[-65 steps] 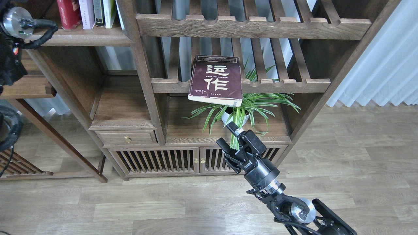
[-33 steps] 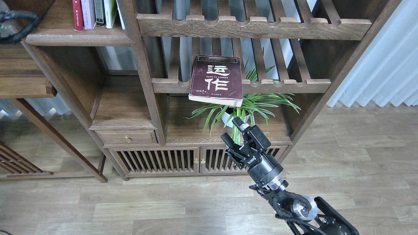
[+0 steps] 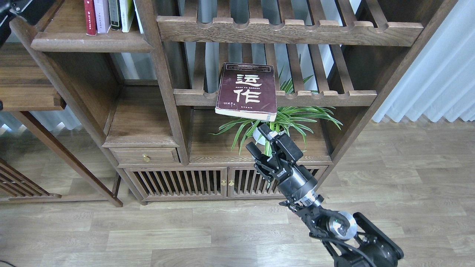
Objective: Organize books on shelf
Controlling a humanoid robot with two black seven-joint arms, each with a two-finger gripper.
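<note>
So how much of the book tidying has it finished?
At least four look shelved: the red, lilac-white, dark and white-green books stand upright on the shelf at upper left. In hand: nothing; the right tool is open, just below the maroon book. Left: that book lies flat on the slatted rack, overhanging its front rail.

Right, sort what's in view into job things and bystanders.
Job: maroon book lying on the slatted rack; red book; lilac book; dark book; white-green book; solid shelf; open right claw.
Bystanders: potted plant; small drawer; curtain.
</note>
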